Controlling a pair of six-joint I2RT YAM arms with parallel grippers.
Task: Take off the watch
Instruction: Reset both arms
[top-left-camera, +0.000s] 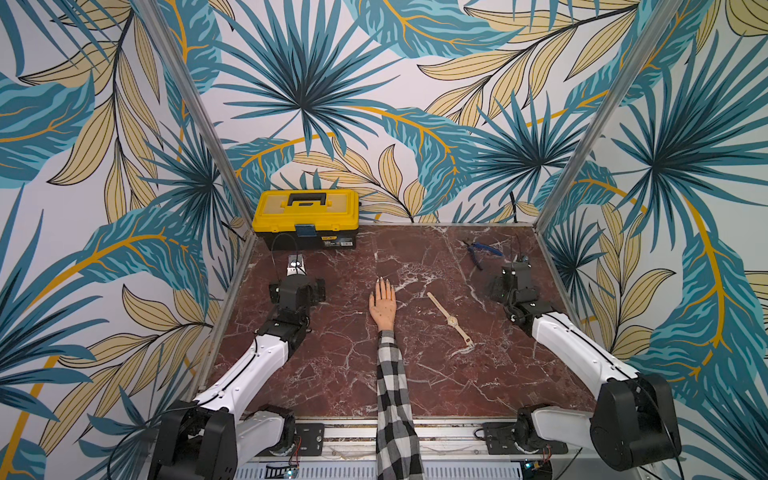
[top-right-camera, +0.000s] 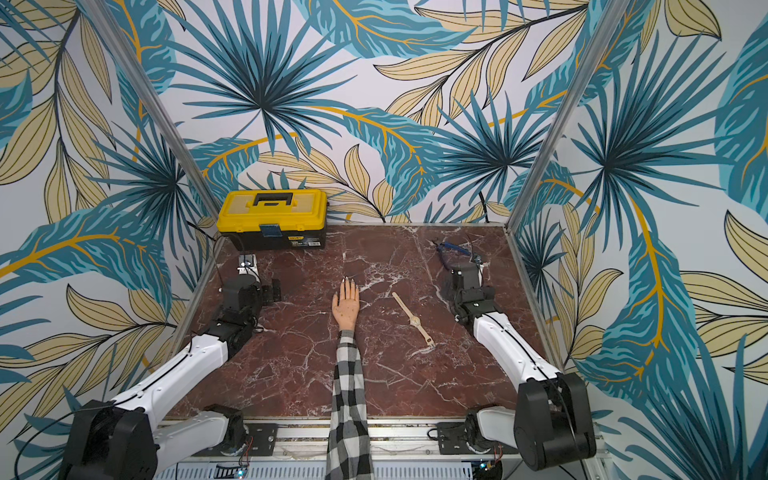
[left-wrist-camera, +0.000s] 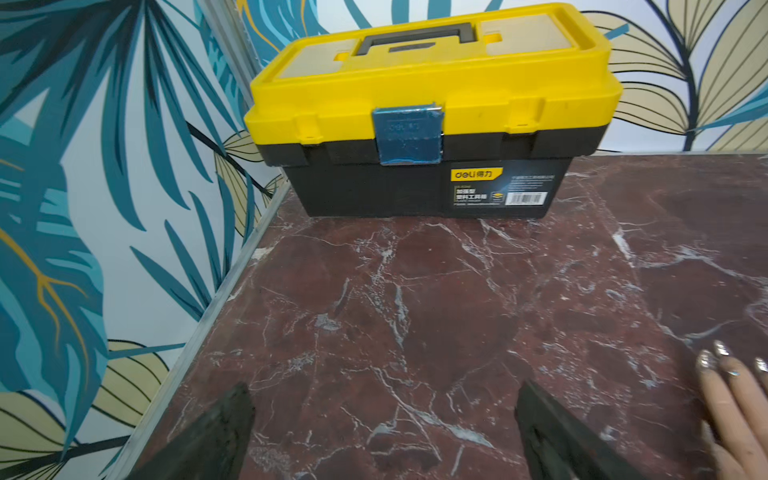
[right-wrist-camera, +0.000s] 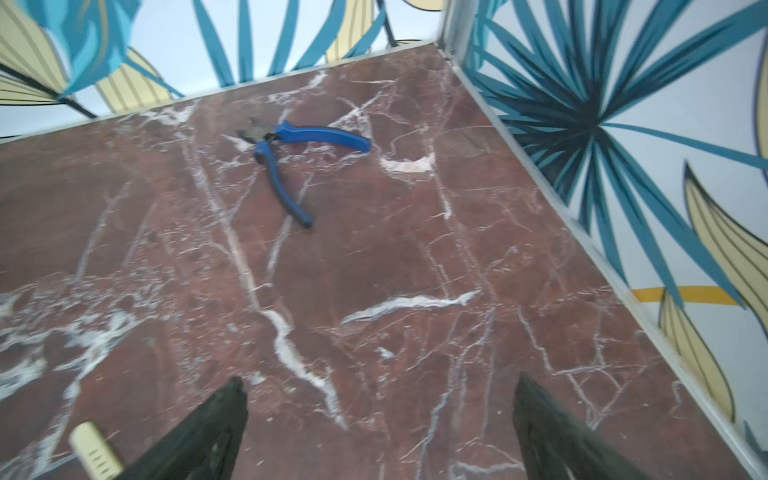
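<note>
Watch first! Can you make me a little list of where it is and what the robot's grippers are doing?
watch: strap open, lying flat on the table, apart from the mannequin hand
mannequin hand: no watch on it
left gripper: open, empty
right gripper: open, empty
task: looks not yet done

A black toolbox (top-left-camera: 305, 218) with a yellow lid stands shut in the far left corner of the red marble table (top-left-camera: 324, 365), its handle folded flat (a blue latch sits at the middle of its front). Blue-handled pliers (right-wrist-camera: 270, 141) lie near the far right corner, handles spread apart. A mannequin arm (top-left-camera: 390, 374) in a black-and-white checked sleeve runs up the middle from the near edge, fingers pointing far, with leaf-patterned walls (top-left-camera: 332, 104) around three sides.
</note>
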